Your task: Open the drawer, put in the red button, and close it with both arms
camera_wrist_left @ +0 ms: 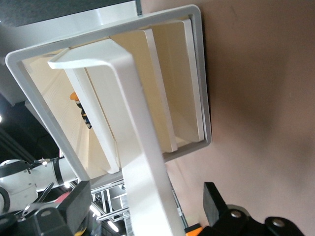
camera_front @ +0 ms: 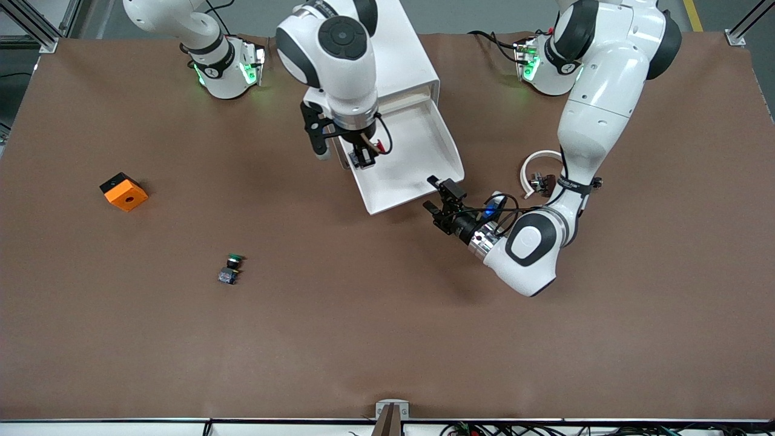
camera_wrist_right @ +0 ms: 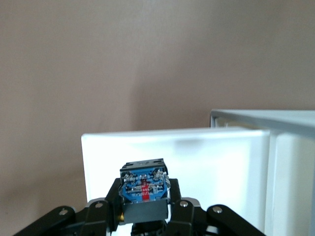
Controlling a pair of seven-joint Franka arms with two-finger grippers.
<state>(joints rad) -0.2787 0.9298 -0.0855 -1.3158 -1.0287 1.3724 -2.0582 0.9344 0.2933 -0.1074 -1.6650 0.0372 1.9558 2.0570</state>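
Right gripper (camera_front: 364, 158): over the pulled-out drawer (camera_front: 424, 148), fingers clamped on the red button (camera_front: 362, 156).
Right wrist view: shows the red button's (camera_wrist_right: 143, 189) blue underside between the fingers (camera_wrist_right: 183, 206), with the white drawer floor (camera_wrist_right: 206, 167) beneath; the front view barely shows the button.
Left gripper (camera_front: 441, 202): just off the drawer's front edge, at the corner toward the left arm's end, jaws wide, holding nothing.
Left wrist view: drawer front (camera_wrist_left: 142, 162) between the spread fingers (camera_wrist_left: 214, 201); cabinet (camera_wrist_left: 197, 78) opening visible.
Around: green button (camera_front: 230, 269) and orange block (camera_front: 123, 192) well apart, toward the right arm's end; white ring (camera_front: 536, 166) near the left arm.
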